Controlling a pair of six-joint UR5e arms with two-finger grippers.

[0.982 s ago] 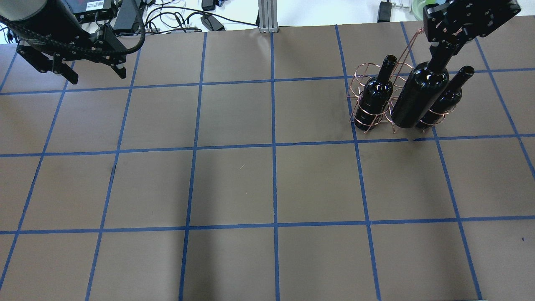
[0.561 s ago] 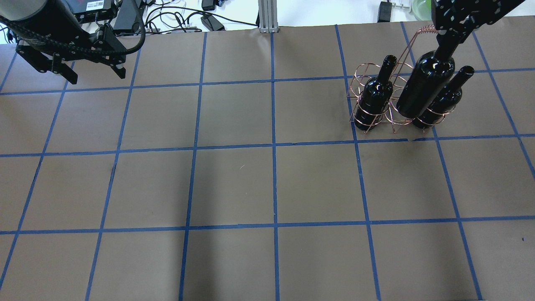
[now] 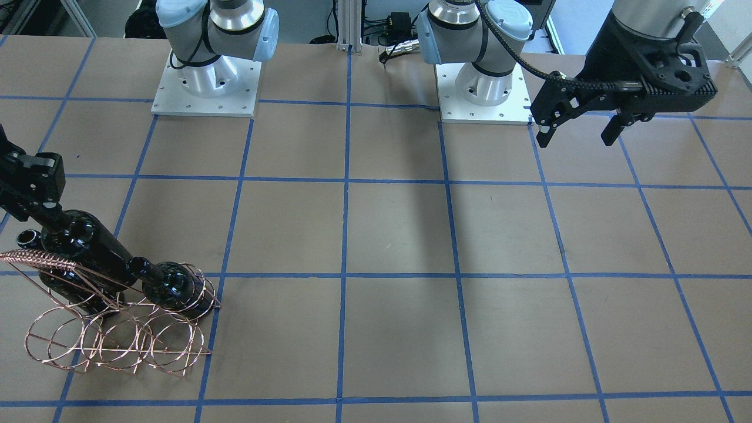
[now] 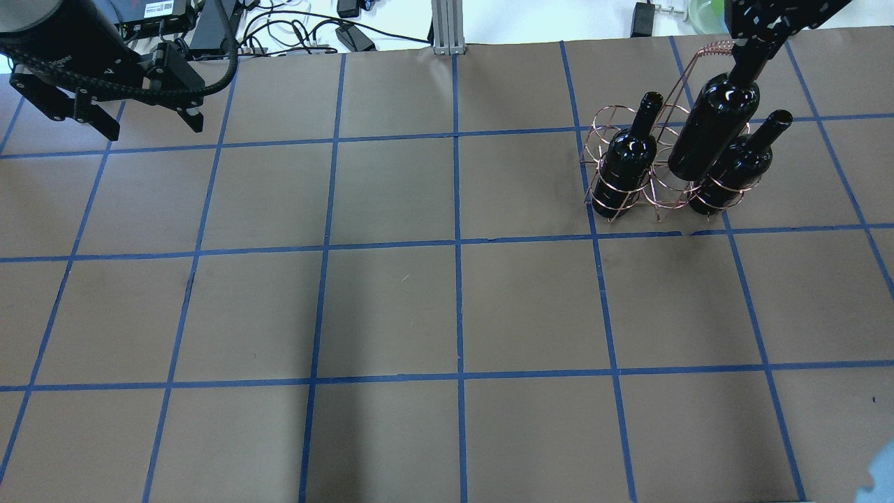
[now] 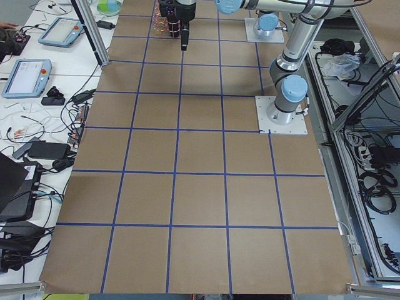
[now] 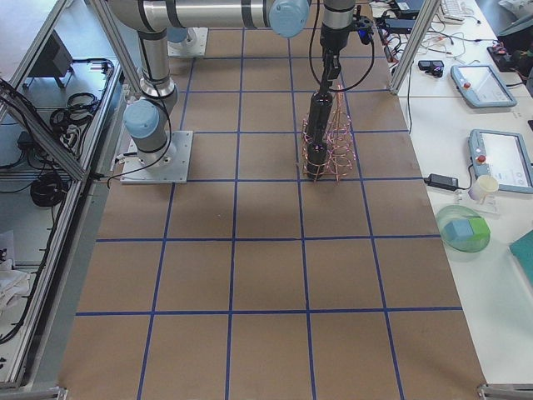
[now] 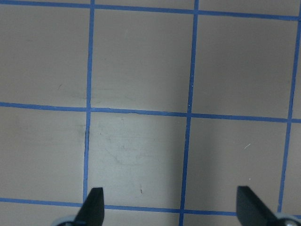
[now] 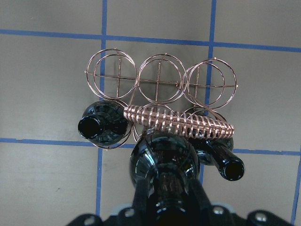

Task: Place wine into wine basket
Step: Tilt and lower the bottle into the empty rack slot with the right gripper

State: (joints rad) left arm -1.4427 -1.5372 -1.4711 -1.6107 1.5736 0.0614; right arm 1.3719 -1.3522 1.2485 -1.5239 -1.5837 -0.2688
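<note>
- wine (image 4: 712,129), gripped by its neck in the right gripper (image 4: 753,42), has sunk toward the wine basket's (image 4: 602,133) middle ring.
- left gripper (image 4: 154,129) spread wide, shifted slightly.

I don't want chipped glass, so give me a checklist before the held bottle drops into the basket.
1. Right end effector shut on held bottle at the neck: ok.
2. Left neighbour and right neighbour seated in their rings: ok.
3. Middle ring of basket holds no other bottle: ok.
4. Held bottle's base centred in that ring: cannot tell, hidden.
5. Basket handle clear of the bottle's shoulder: cannot tell; they overlap in the wrist view.
6. Left end effector open, far from the basket: ok.
</note>
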